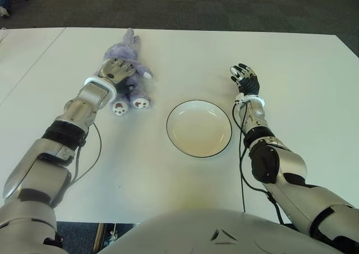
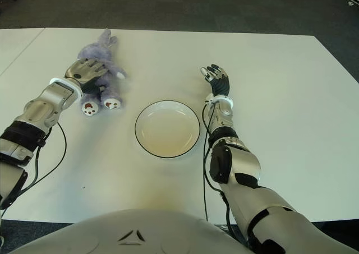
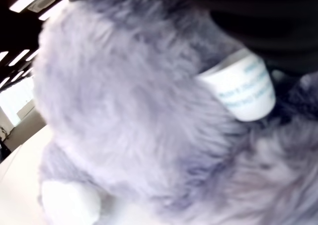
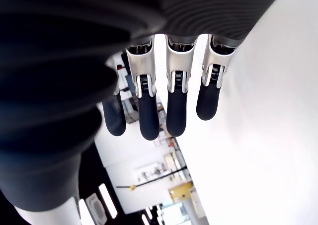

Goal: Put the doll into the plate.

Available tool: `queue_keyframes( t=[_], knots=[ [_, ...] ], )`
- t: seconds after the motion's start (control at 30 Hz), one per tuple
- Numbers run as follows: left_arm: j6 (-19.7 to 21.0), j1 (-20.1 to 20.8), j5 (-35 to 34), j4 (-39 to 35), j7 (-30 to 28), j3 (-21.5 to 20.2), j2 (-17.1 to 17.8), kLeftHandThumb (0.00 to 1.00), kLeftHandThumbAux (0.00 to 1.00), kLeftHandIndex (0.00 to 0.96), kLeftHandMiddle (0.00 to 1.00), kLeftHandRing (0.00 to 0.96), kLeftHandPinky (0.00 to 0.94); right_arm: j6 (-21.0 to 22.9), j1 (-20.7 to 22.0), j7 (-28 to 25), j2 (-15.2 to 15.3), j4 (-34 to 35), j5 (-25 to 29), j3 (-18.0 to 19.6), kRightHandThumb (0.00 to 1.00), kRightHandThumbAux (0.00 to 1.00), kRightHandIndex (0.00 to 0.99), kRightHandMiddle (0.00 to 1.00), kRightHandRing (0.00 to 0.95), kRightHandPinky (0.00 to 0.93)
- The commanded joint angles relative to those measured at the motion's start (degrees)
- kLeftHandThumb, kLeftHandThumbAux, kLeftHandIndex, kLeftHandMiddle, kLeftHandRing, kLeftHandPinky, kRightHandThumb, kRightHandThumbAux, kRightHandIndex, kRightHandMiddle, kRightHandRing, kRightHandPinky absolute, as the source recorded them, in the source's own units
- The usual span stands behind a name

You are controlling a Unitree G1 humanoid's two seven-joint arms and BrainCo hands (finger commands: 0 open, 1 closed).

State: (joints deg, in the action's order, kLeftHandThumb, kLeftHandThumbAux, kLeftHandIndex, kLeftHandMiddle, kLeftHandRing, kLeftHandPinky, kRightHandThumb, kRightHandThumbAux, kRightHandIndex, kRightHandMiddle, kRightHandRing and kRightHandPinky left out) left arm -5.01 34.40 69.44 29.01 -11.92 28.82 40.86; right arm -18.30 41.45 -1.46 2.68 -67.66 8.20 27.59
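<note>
On my left, the left hand (image 1: 115,70) lies on top of the doll (image 1: 130,56), a purple plush lying on the bench (image 1: 140,175) with its white-soled feet toward me; the wrist view is filled with fur and a white sewn tag (image 3: 242,87), so I cannot tell whether the fingers have closed on it or merely press on it. The doll is not yet in the plate. The plate (image 1: 198,128) sits empty at centre, to the right of the doll and apart from it, with bare bench between them. Risks, in my judgement: a shallow hold on loose fur could let the plush slip or sag during lift, and trailing legs could catch the plate rim and shift it. To the right of the plate, the right hand (image 1: 245,79) is idle, fingers extended and holding nothing. Nothing stands in the transfer path.
</note>
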Motion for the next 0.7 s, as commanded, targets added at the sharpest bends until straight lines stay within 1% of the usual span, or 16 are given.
queue_keyframes(
  t=[0.03, 0.13, 0.17, 0.27, 0.33, 0.47, 0.5, 0.53, 0.57, 0.6, 0.67, 0.7],
  knots=[
    [-2.5, 0.8, -0.3, 6.2, -11.3, 6.2, -3.6, 0.78, 0.357, 0.087, 0.0, 0.0, 0.0, -3.0, -10.5, 3.7, -1.6, -7.7, 0.3, 0.6, 0.029, 0.837, 0.287, 0.304, 0.264, 0.199],
    [-3.2, 2.2, -2.0, 7.4, -14.8, 6.8, -4.0, 0.779, 0.372, 0.07, 0.0, 0.0, 0.0, -3.2, -10.6, 3.8, -1.5, -7.8, 0.1, 0.4, 0.03, 0.835, 0.291, 0.307, 0.265, 0.193],
    [-3.4, 2.6, -2.6, 7.7, -15.9, 6.9, -4.1, 0.781, 0.383, 0.052, 0.0, 0.0, 0.0, -3.2, -10.6, 3.9, -1.5, -7.8, 0.0, 0.3, 0.03, 0.833, 0.293, 0.308, 0.264, 0.182],
    [-3.5, 3.7, -3.7, 9.0, -17.7, 7.3, -4.7, 0.779, 0.389, 0.05, 0.0, 0.0, 0.0, -3.5, -10.7, 3.9, -1.5, -7.8, -0.1, 0.2, 0.03, 0.832, 0.295, 0.308, 0.264, 0.18],
    [-3.5, 4.9, -4.2, 10.4, -18.9, 7.6, -5.5, 0.777, 0.401, 0.1, 0.0, 0.0, 0.0, -3.6, -10.7, 3.8, -1.5, -7.9, 0.0, 0.1, 0.033, 0.831, 0.3, 0.304, 0.261, 0.188],
    [-3.7, 6.5, -5.0, 11.8, -20.8, 8.2, -6.5, 0.778, 0.405, 0.136, 0.0, 0.0, 0.0, -3.7, -10.8, 3.7, -1.5, -7.9, 0.1, 0.1, 0.037, 0.828, 0.3, 0.303, 0.26, 0.191],
    [-3.7, 6.8, -5.2, 12.0, -21.1, 8.4, -6.8, 0.787, 0.417, 0.16, 0.0, 0.0, 0.089, -3.8, -10.8, 3.7, -1.5, -7.9, 0.1, 0.0, 0.038, 0.828, 0.299, 0.302, 0.259, 0.19],
    [-3.9, 7.2, -5.4, 12.1, -21.5, 8.7, -7.0, 0.788, 0.419, 0.164, 0.0, 0.0, 0.105, -3.8, -10.8, 3.7, -1.5, -7.9, 0.1, 0.0, 0.038, 0.828, 0.299, 0.302, 0.258, 0.19],
    [-4.0, 7.4, -5.5, 12.1, -21.7, 9.0, -7.1, 0.795, 0.438, 0.178, 0.0, 0.01, 0.199, -3.8, -10.8, 3.7, -1.5, -7.9, 0.1, 0.0, 0.037, 0.825, 0.293, 0.297, 0.252, 0.179],
    [-4.1, 7.6, -5.7, 12.2, -21.8, 9.1, -7.3, 0.798, 0.443, 0.182, 0.0, 0.012, 0.223, -3.8, -10.8, 3.7, -1.5, -8.0, 0.2, 0.0, 0.035, 0.825, 0.291, 0.296, 0.251, 0.176],
    [-4.0, 7.8, -6.3, 12.3, -21.9, 9.1, -7.5, 0.804, 0.461, 0.236, 0.013, 0.093, 0.28, -3.9, -10.8, 3.7, -1.5, -8.0, 0.3, 0.0, 0.033, 0.823, 0.286, 0.292, 0.246, 0.178],
    [-3.9, 7.8, -6.6, 12.3, -21.9, 9.1, -7.6, 0.749, 0.63, 0.374, 0.103, 0.153, 0.312, -4.0, -10.8, 3.7, -1.6, -8.0, 0.4, 0.0, 0.032, 0.822, 0.285, 0.289, 0.245, 0.191]
  ],
)
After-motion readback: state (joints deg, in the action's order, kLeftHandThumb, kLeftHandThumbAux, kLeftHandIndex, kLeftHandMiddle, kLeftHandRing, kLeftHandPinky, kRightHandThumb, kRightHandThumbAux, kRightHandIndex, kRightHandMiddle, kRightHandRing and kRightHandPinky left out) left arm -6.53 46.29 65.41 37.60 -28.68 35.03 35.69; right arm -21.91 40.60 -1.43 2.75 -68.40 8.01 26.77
